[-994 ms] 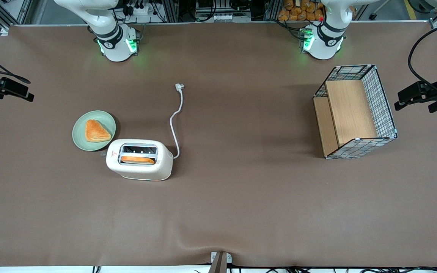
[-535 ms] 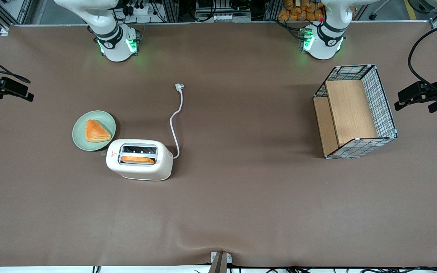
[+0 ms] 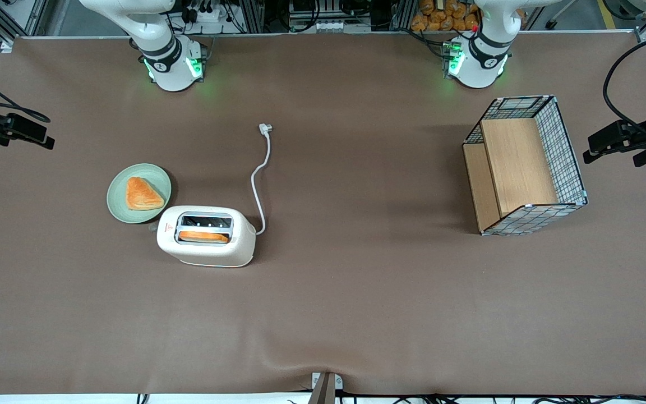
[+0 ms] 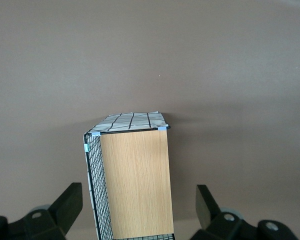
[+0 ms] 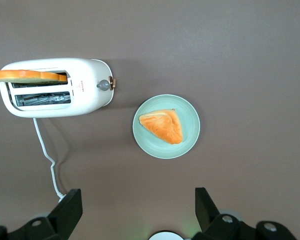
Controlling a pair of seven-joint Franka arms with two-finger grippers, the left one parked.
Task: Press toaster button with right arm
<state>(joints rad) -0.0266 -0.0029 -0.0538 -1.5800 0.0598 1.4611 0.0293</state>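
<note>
- One toaster [image 3: 206, 235], one green plate [image 3: 118, 202], one wire basket [image 3: 526, 164] with wooden panels; two pieces of toast — one triangular piece [image 3: 143, 193] on the plate, one slice [image 3: 204, 237] standing in the toaster slot nearer the front camera.
- The toaster is cream-white with rounded corners and two slots on top, a small red triangle mark [image 3: 169, 226] beside them, and a white cord [image 3: 259, 179] running away from the front camera to a plug [image 3: 266, 129].
- It sits on the brown table [image 3: 356, 308] toward the working arm's end, just beside the plate and slightly nearer the front camera.
- The toaster button [image 5: 104, 85] — a small grey nub — sticks out of the narrow end face that looks toward the plate; in the front view it is hard to make out.
- The gripper [image 3: 15, 130] hangs at the table's edge on the working arm's end, well apart from the toaster, its fingers [image 5: 70, 206] spread wide with nothing between them.
- The right arm [image 3: 155, 39] is cut off above its base.
</note>
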